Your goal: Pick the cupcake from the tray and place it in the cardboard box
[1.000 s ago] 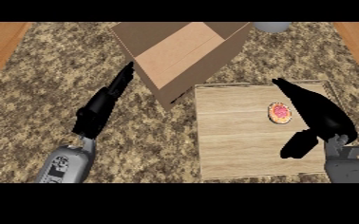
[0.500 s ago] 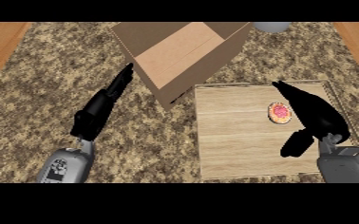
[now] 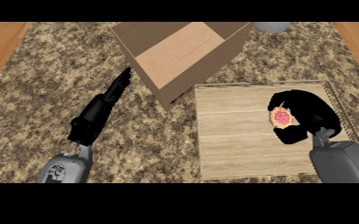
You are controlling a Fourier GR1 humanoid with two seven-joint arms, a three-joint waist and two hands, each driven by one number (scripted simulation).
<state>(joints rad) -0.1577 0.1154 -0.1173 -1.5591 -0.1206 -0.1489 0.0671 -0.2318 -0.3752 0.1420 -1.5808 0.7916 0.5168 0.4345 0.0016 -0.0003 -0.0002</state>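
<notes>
Five items on my feed. Granite counter (image 3: 56, 76). Cardboard box (image 3: 182, 52), open and tilted, just ahead of my left hand (image 3: 97, 117), whose fingers lie straight, holding nothing. Wooden tray (image 3: 231, 137) beneath my right hand (image 3: 316, 111), whose fingers and thumb curl round the pink-topped cupcake (image 3: 282, 117).

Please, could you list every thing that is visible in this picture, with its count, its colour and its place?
cardboard box: one, brown, open, at the top centre of the counter
tray: one, light wood, right side, in front of the box
cupcake: one, pink top, on the tray's right part
grey object: one, cut off by the top edge, right of the box
counter: one, speckled brown, under everything
left robot hand: one, black, fingers straight, left of the box
right robot hand: one, black, curled round the cupcake
forearms: two, grey, at the lower edge
</notes>
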